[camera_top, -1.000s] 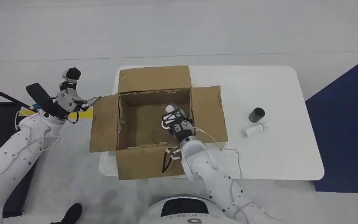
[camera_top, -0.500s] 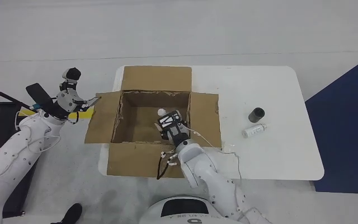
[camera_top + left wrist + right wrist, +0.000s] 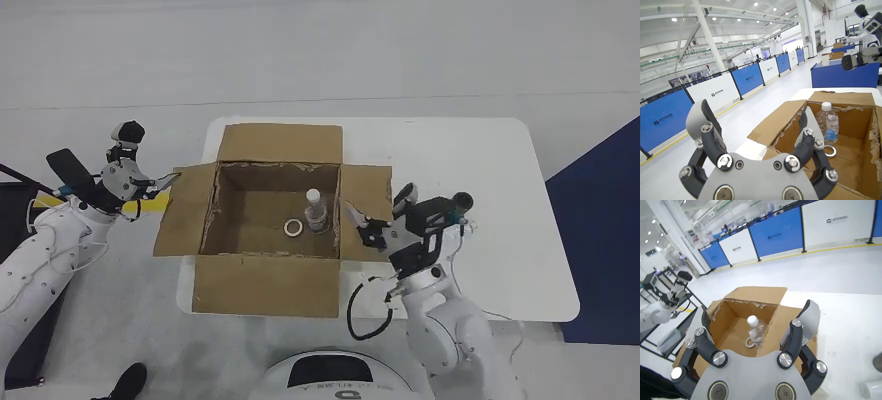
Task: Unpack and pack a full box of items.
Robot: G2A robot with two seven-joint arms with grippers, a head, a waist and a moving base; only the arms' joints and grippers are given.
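Observation:
An open cardboard box (image 3: 280, 142) sits on the left half of the white table (image 3: 480, 150). Inside it a clear bottle (image 3: 315, 211) with a white cap stands upright, with a pale ring (image 3: 292, 228) lying beside it on the floor of the box. My right gripper (image 3: 368, 228) hangs open and empty over the box's right flap. Its wrist view looks into the box (image 3: 753, 294) at the bottle (image 3: 755, 328) and ring (image 3: 749, 343). My left gripper (image 3: 165, 182) is open beside the left flap, off the table's edge, pointing past the box.
A black cylinder (image 3: 461, 202) and a white bottle (image 3: 466, 229) lying on its side are on the table right of the box, partly behind the right arm. The box's four flaps are folded outward. Bare tabletop lies to the far right.
The right gripper has come up out of the box and moved right, over the flap. The bottle now stands free inside. The box slid a little to the left.

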